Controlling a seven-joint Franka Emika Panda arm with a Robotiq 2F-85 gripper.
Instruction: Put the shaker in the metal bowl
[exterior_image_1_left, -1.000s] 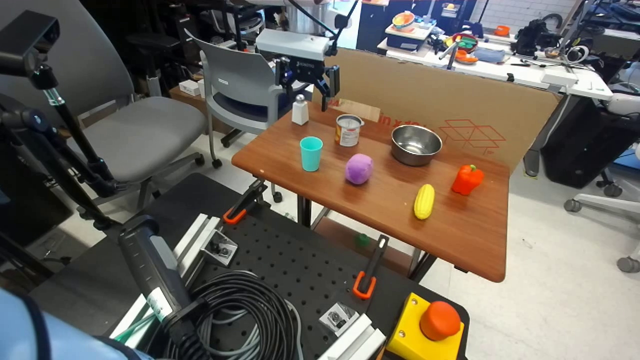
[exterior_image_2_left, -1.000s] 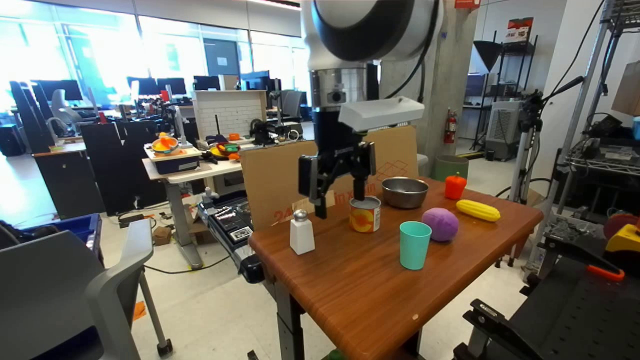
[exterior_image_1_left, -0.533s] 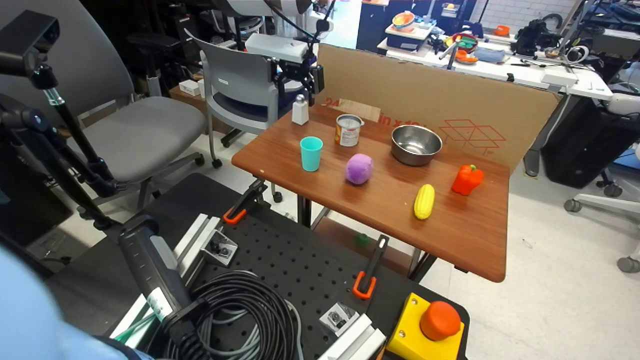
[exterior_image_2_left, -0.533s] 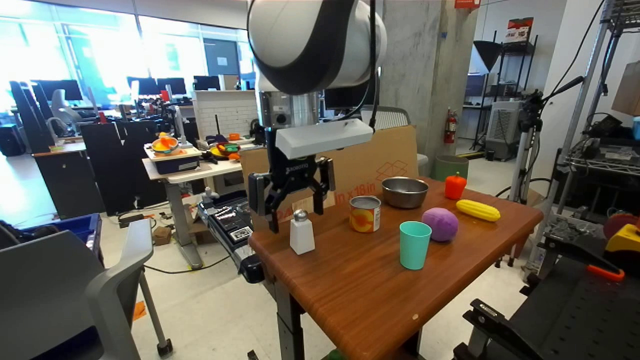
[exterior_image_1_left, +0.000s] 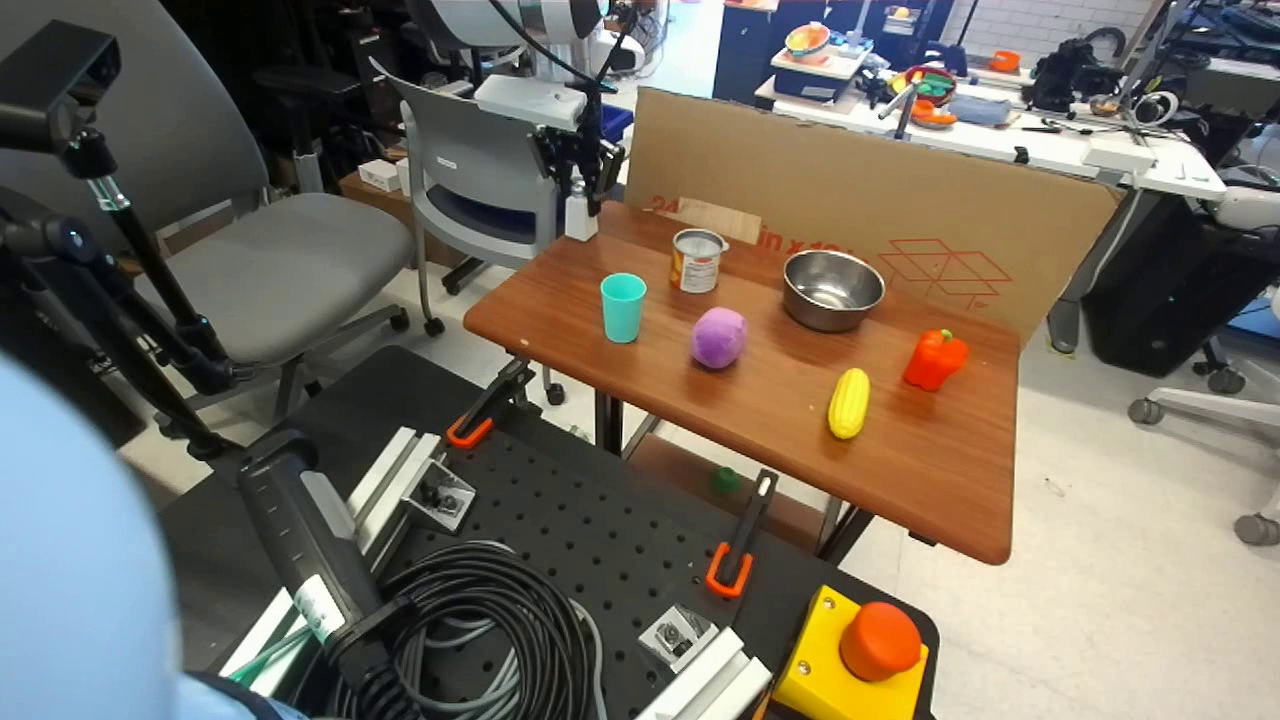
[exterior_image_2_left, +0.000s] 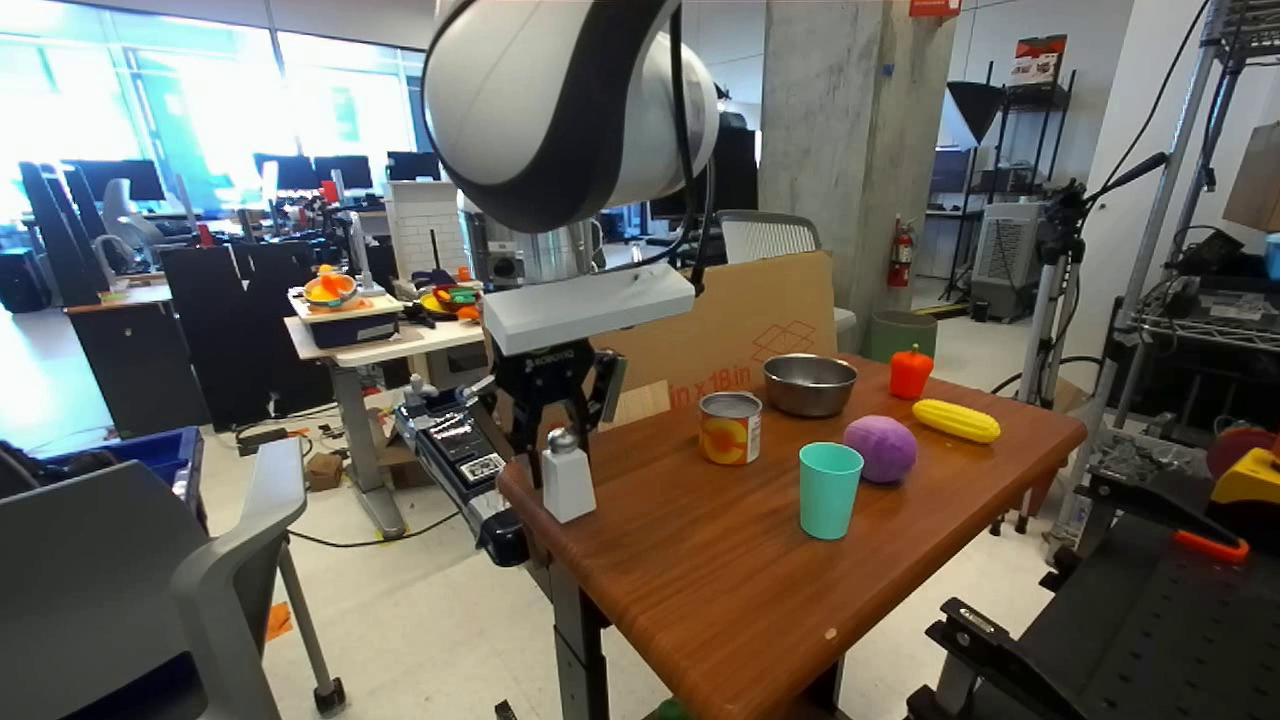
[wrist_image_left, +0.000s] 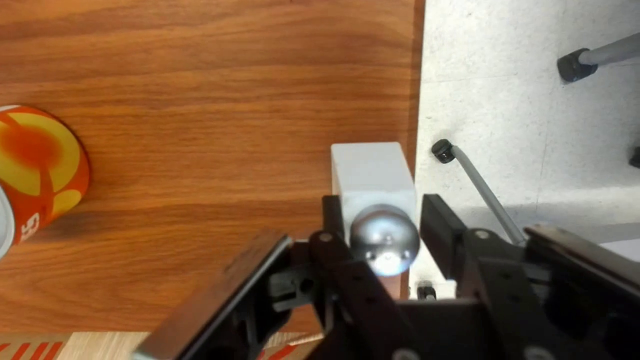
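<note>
The shaker (exterior_image_2_left: 568, 485) is a white tapered block with a silver domed cap, upright near the table's end in both exterior views. My gripper (wrist_image_left: 382, 215) is lowered around its top from above, one finger on each side. In the wrist view the left finger lies against the shaker's body. A thin strip of floor shows between the shaker and the right finger pad (wrist_image_left: 442, 232), so the jaws are narrow but not tight on it. The metal bowl (exterior_image_2_left: 812, 398) is shiny steel and stands farther along the table by the cardboard, with nothing visible in it (exterior_image_1_left: 830, 318).
A can (exterior_image_2_left: 728, 435) stands between shaker and bowl. The teal cup (exterior_image_2_left: 828, 495), purple ball (exterior_image_2_left: 885, 450), yellow corn (exterior_image_2_left: 957, 420) and orange pepper (exterior_image_2_left: 910, 372) are also on the table. A cardboard panel (exterior_image_1_left: 760, 160) rises along the far edge.
The gripper has moved away from the can and down over the shaker, and its fingers have drawn much closer together. The shaker has shifted slightly toward the table's end.
</note>
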